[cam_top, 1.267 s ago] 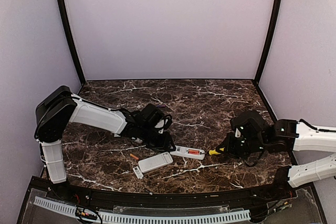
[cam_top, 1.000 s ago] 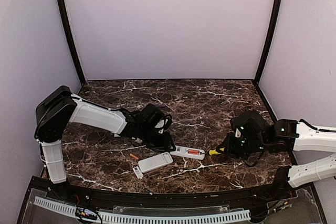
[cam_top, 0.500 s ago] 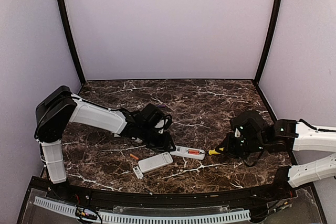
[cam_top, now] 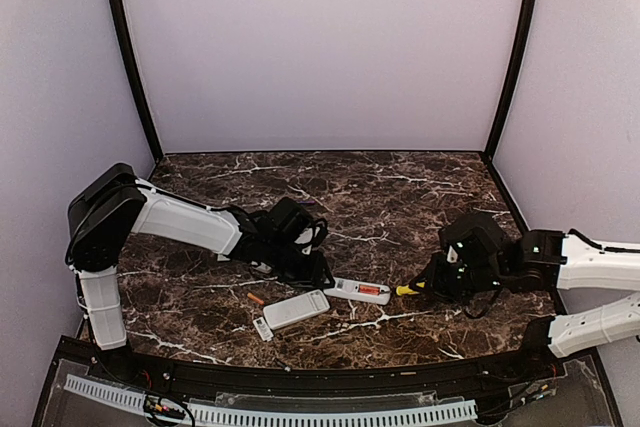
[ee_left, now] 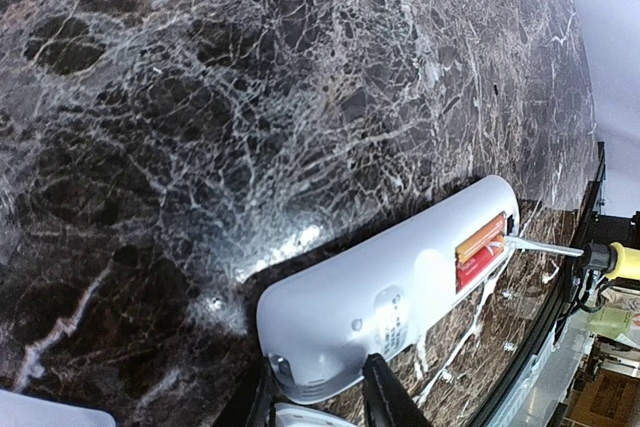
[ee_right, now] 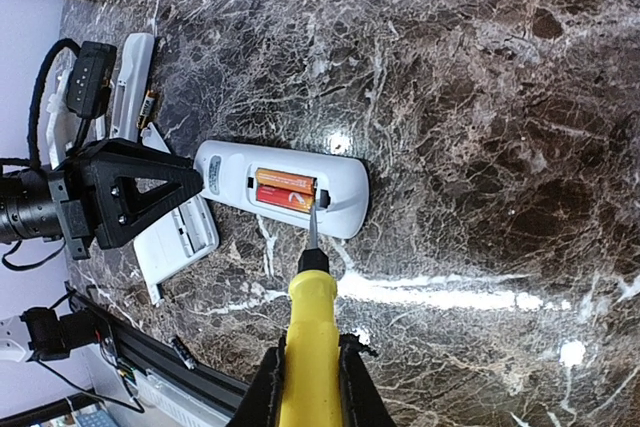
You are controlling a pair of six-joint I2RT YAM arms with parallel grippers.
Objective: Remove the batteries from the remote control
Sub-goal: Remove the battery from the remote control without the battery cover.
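Nothing moved, 2 orange batteries (ee_right: 285,187) in remote (ee_right: 226,173)

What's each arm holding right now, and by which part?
Right jaws: the screwdriver, by its yellow handle. Left jaws: the open remote, by the end away from its batteries.

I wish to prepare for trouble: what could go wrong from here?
1. The tip of the screwdriver rests at the compartment end, beside the batteries; it may slip and gouge the remote control.
2. The left gripper clamps only the remote's opposite end, so it could pivot.
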